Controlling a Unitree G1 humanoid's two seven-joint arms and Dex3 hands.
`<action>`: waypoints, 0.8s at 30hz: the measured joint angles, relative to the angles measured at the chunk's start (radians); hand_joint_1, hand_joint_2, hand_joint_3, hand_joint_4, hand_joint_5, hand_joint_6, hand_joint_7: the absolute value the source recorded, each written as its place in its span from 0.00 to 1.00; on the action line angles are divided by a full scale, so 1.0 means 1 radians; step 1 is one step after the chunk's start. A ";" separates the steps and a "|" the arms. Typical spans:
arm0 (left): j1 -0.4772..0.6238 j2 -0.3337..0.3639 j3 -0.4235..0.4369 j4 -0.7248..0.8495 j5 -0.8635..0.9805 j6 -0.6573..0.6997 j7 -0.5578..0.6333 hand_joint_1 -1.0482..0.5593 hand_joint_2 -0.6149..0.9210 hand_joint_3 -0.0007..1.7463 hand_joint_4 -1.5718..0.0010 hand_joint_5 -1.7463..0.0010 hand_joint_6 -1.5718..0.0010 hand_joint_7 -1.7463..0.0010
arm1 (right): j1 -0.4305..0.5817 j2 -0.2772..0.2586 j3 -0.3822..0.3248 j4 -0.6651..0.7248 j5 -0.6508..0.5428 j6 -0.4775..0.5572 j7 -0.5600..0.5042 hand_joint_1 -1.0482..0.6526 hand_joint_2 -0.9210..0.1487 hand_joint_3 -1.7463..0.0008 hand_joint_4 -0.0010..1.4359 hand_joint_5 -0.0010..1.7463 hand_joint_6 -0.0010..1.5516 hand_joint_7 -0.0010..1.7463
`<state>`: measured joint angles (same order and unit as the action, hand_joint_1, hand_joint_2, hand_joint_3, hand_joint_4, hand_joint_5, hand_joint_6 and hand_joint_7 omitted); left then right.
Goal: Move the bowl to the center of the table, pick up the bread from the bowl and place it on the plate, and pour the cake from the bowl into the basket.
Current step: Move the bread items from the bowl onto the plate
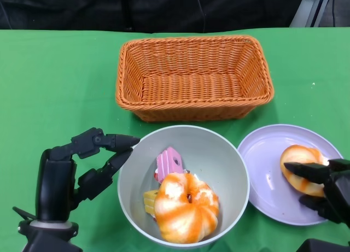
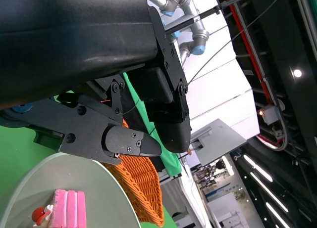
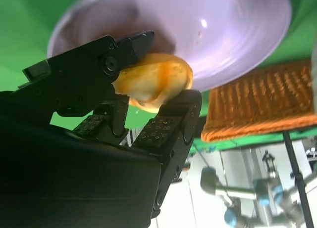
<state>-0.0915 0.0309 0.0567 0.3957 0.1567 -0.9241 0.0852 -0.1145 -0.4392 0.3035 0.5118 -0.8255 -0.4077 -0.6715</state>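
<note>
From the head view, the pale grey-green round bowl sits mid-counter before the orange woven wicker basket, holding an orange-and-white ring-shaped bread, a pink cake slice and a small yellow piece. The left robot hand hovers just beside the bowl's rim, fingers closed and holding nothing. On the lilac round plate lies a second orange-glazed bread, between the right robot hand's opening fingers.

The right wrist view confirms it: fingers are open around that bread over the plate.

The left wrist view shows closed fingertips above the bowl's edge, the cake below.

Risk: one bread remains in the bowl, so pouring now could tip it into the basket with the cake.
</note>
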 measured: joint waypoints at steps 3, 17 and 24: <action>0.000 0.001 0.000 0.002 0.004 -0.001 0.000 0.52 1.00 0.12 0.48 0.40 0.35 0.72 | 0.019 0.000 -0.003 -0.038 0.006 0.001 0.015 0.21 0.00 0.97 0.44 0.00 0.40 0.00; 0.000 0.004 -0.001 0.017 0.002 -0.002 0.000 0.52 1.00 0.13 0.49 0.40 0.35 0.72 | 0.045 0.001 -0.008 -0.094 0.044 -0.032 0.049 0.15 0.00 0.96 0.32 0.00 0.33 0.00; 0.000 0.004 -0.003 0.017 0.003 -0.002 0.000 0.52 1.00 0.13 0.49 0.39 0.35 0.71 | 0.046 0.004 -0.010 -0.089 0.045 -0.066 0.036 0.20 0.01 0.97 0.45 0.05 0.40 0.02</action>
<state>-0.0916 0.0351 0.0534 0.4129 0.1592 -0.9263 0.0852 -0.0689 -0.4347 0.2933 0.4224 -0.7806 -0.4739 -0.6358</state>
